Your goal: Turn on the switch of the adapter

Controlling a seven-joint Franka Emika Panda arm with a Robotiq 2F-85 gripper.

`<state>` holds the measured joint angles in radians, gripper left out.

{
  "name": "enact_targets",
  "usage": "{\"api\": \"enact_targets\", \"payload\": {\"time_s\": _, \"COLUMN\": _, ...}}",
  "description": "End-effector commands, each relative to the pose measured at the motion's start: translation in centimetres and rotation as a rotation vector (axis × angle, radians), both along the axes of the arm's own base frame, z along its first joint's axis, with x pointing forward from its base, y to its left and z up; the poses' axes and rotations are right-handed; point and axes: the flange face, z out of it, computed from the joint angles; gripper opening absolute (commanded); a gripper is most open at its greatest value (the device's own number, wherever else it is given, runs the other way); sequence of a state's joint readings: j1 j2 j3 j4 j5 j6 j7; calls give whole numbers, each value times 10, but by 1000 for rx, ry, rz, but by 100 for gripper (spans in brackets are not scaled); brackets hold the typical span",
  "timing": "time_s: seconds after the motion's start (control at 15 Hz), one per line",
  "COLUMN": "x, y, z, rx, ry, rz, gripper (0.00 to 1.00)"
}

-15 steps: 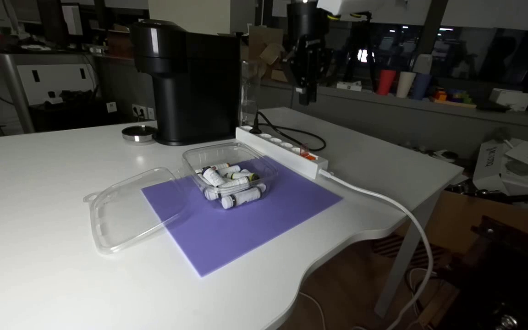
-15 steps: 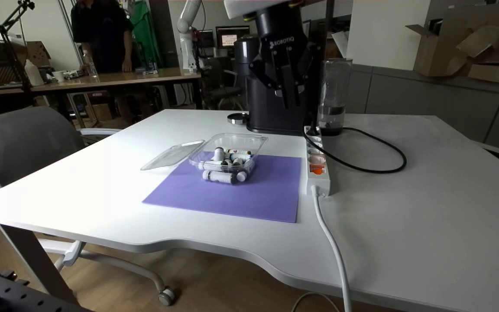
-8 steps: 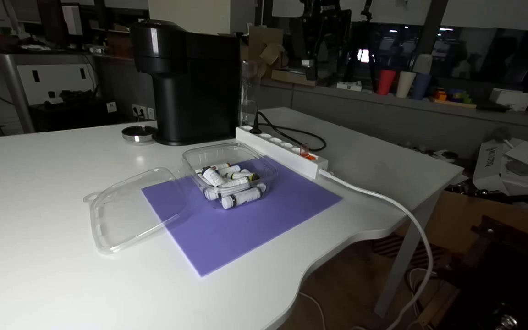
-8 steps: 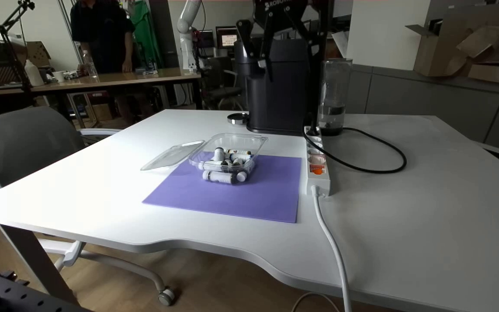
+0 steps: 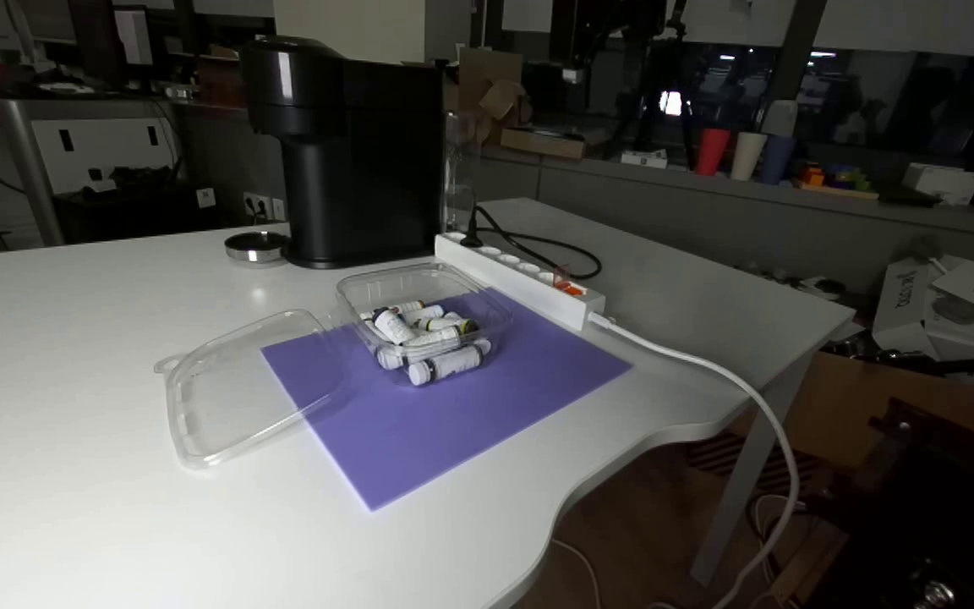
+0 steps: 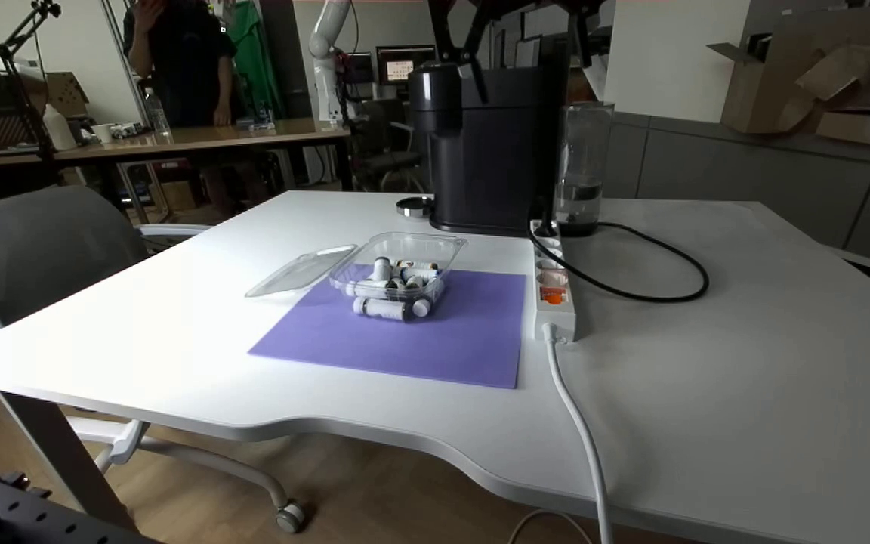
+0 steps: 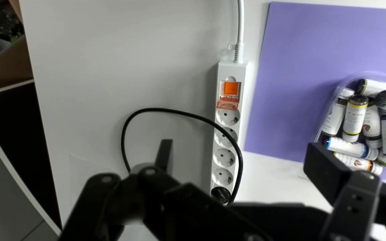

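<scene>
wrist view: white table (image 7: 95,60) over most of the frame, the gripper (image 7: 243,160) across its lower part.
adapter (image 7: 228,126): long white strip just right of centre in the wrist view, running from the upper part downward; the gripper covers its lowest end.
switch (image 7: 231,88): orange, near the adapter's upper end; whether it is lit, cannot tell. see-through red flap (image 7: 228,103) raised beside it, toward the sockets (image 7: 224,158).
gripper: released, its fingers (image 7: 325,169) spread wide, one to each side of the adapter in the frame, well above the table; in an exterior view they hang at the top edge, against the coffee machine (image 6: 488,166).
in the way: black cord (image 7: 124,134) looping at centre left, then crossing over the sockets to the plug (image 7: 220,194) in the lowest one.
white cable (image 7: 241,23): from the adapter's upper end out through the top edge.
purple mat (image 7: 297,67): upper right, just beside the adapter.
tub (image 6: 412,245): clear, on the mat, holding small bottles (image 7: 355,117) with white labels.
lid (image 5: 246,393): left of the tub in an exterior view, overlapping the mat's edge.
coffee machine: near the adapter's plug end, with a clear tank (image 6: 584,166) on its right and a metal dish (image 6: 414,206) on its left in an exterior view.
cups (image 5: 747,156): red, cream and blue, upper right of an exterior view.
</scene>
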<state>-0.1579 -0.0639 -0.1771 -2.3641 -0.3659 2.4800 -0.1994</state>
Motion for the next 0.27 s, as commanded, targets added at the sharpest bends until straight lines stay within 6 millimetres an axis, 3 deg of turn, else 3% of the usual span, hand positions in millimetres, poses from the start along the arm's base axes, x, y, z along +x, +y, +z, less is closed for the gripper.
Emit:
{"api": "enact_targets", "payload": {"time_s": 0.0, "x": -11, "y": -3, "z": 5, "rx": -2, "ry": -31, "rz": 4, "gripper": 100}}
{"api": "enact_targets", "payload": {"time_s": 0.2, "x": -14, "y": -6, "z": 3, "rx": 4, "ry": -30, "rz": -3, "gripper": 100}}
